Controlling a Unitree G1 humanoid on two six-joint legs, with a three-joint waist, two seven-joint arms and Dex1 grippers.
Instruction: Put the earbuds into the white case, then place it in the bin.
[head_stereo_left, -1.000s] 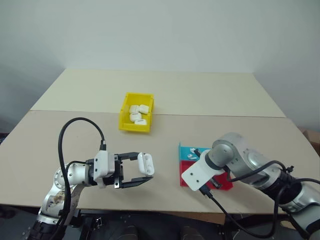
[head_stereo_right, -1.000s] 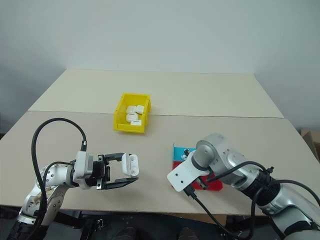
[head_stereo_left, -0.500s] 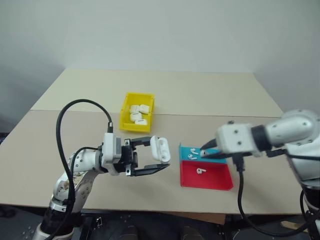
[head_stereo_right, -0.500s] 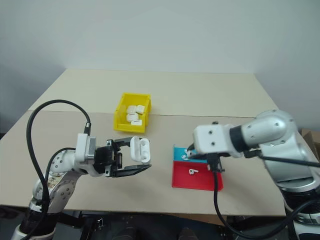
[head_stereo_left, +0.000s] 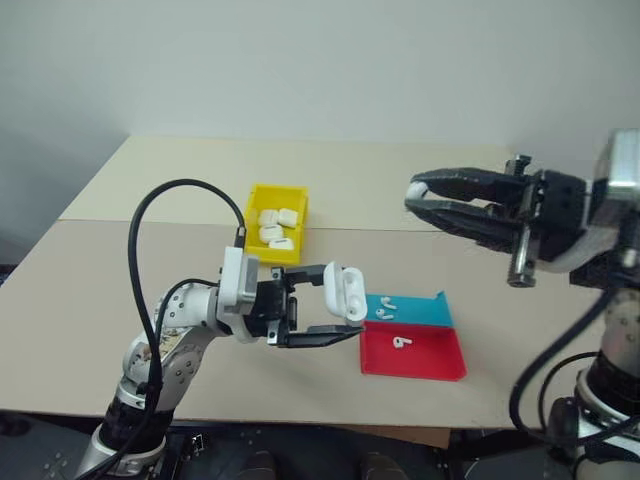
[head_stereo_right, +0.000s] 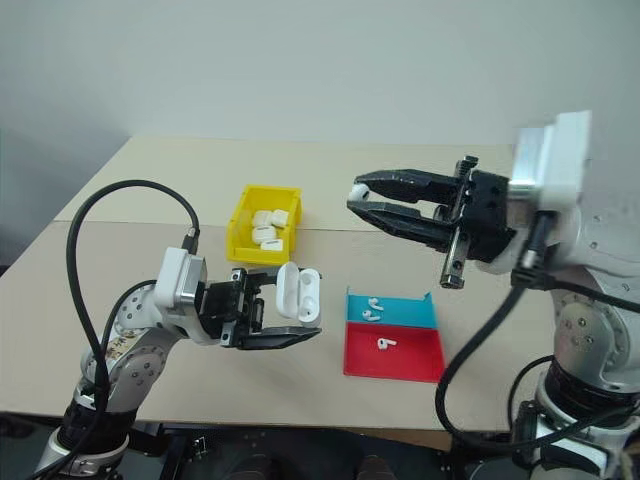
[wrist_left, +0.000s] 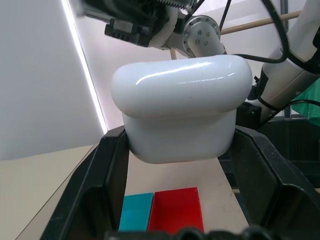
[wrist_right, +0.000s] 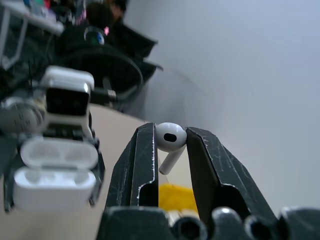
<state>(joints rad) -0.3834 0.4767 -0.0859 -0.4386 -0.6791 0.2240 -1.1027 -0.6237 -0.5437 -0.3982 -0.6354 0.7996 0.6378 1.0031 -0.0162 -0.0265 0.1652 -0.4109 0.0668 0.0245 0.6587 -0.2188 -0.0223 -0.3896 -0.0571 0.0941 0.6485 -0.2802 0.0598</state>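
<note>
Beige table (head_stereo_left: 120, 270) before a pale wall. One earbud (wrist_right: 170, 138) is pinched between the right gripper (head_stereo_right: 362, 196) fingertips, raised above the table. An open case (head_stereo_right: 298, 293) is clamped in the left gripper (head_stereo_left: 345, 305), just beside the blue tray (head_stereo_left: 425, 312) and red tray (head_stereo_left: 430, 355), where three earbuds (head_stereo_left: 384, 308) lie. Closed cases sit in the yellow bin (head_stereo_left: 255, 215).

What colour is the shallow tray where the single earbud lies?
Red: the shallow red plastic tray holds one tiny white earbud, clearest in the left eye view.

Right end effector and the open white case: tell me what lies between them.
Nothing. In the left eye view, the right end effector, pinching an earbud, hangs apart from the white case in the left end effector; bare tabletop behind.
</note>
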